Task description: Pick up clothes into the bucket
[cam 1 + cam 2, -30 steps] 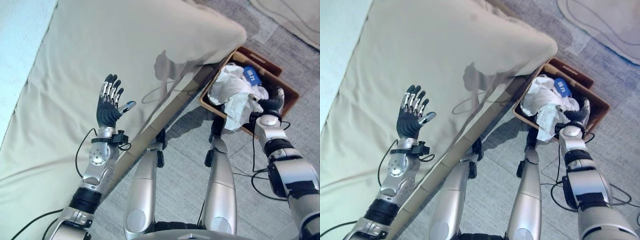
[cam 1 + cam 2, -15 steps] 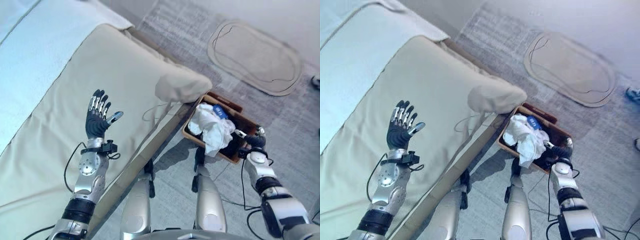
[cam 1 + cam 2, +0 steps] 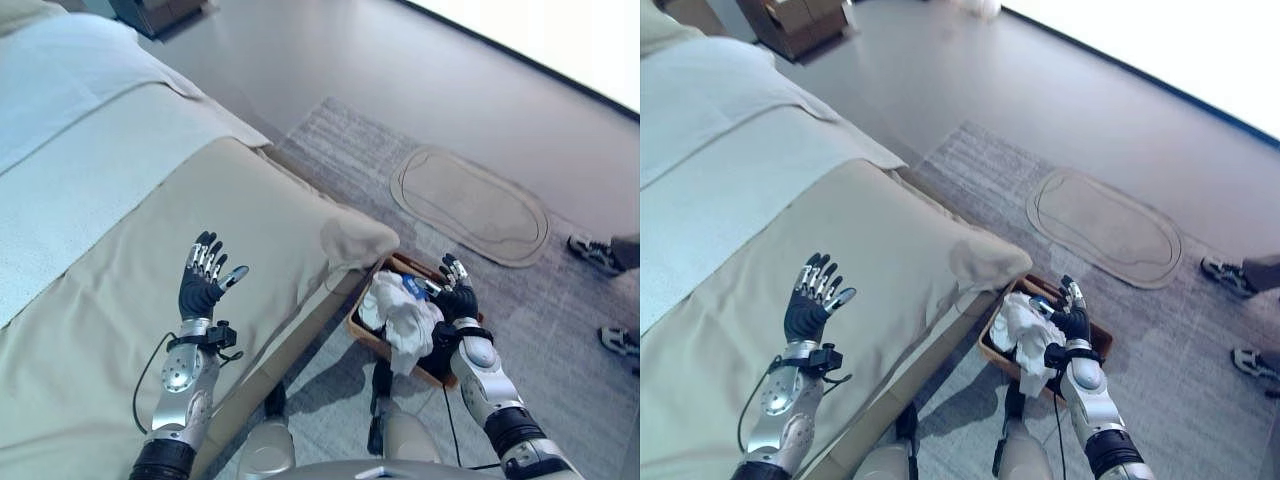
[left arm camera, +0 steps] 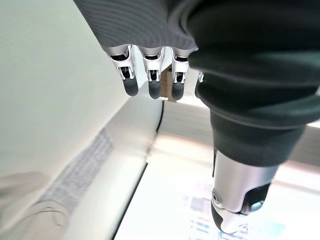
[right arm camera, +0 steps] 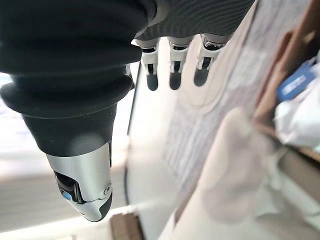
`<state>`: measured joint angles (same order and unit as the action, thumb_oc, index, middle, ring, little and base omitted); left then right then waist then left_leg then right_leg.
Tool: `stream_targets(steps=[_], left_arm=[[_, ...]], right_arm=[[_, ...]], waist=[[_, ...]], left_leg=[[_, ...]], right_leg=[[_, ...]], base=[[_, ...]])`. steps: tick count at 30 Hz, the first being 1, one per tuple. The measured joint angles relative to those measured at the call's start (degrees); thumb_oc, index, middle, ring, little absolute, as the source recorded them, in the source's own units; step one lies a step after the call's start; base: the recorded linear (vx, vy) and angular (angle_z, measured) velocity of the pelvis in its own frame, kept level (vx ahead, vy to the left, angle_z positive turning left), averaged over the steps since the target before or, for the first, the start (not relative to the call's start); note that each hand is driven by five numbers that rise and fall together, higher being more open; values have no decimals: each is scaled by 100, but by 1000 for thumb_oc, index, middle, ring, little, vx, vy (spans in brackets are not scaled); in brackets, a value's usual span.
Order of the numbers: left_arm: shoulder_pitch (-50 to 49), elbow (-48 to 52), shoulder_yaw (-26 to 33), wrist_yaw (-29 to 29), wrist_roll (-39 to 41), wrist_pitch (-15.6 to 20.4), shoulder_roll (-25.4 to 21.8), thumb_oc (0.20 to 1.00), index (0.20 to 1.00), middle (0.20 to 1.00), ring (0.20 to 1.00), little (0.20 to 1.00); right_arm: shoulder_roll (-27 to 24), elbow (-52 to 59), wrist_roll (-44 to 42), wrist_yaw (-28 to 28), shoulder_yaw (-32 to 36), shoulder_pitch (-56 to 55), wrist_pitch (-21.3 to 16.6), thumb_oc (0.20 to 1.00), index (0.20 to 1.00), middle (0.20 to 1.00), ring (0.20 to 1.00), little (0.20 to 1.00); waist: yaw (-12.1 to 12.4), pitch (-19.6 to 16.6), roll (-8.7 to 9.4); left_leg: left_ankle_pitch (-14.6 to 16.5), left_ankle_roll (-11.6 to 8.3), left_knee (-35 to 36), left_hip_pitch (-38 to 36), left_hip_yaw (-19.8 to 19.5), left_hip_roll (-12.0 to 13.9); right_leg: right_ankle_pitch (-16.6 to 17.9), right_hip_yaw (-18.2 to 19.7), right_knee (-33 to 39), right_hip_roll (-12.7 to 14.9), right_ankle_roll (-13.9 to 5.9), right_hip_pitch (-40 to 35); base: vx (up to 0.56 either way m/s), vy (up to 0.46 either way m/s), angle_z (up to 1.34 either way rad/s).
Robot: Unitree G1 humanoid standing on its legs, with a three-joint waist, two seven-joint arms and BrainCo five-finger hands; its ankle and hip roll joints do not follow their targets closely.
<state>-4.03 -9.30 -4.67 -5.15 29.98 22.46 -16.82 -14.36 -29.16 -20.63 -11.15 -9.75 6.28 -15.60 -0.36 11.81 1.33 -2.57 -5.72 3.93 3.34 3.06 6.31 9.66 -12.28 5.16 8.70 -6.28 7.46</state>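
A brown wicker basket (image 3: 362, 337) stands on the floor beside the bed, holding a heap of white clothes (image 3: 398, 313) and a small blue item (image 3: 413, 287). One white piece hangs over the basket's front rim. My right hand (image 3: 456, 298) is open just above the basket's right side, fingers straight and spread, holding nothing; its fingers (image 5: 172, 70) are also straight in the right wrist view, with the blue item (image 5: 295, 82) past them. My left hand (image 3: 203, 287) is raised over the bed, open and empty, fingers (image 4: 150, 82) straight.
The bed (image 3: 120, 220), with a beige cover and a pale blanket, fills the left. An oval rug (image 3: 470, 205) lies on the grey carpet beyond the basket. A person's shoes (image 3: 598, 253) show at the right edge. A wooden piece of furniture (image 3: 790, 20) stands far back.
The camera has tilted up, so the whole picture shifted and shows more of the room. My right hand rose from the basket's edge, its fingers still spread. The left hand keeps its pose.
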Motion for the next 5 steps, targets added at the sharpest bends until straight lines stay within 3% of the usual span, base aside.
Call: stream_targets(steps=[5], left_arm=[[-61,-355,-118,-22,-227,-96,64,1000,1000,1000,1000,1000]], right_arm=[[168,-55,118,99,-442,-200,16,1000,1000,1000,1000,1000]], waist=[[156,-212,-68]], left_leg=[[3,0,41,-267,-217,-6]], right_leg=[[-134,-242,2,32,-29,-417]], base=[[92,-2,27]])
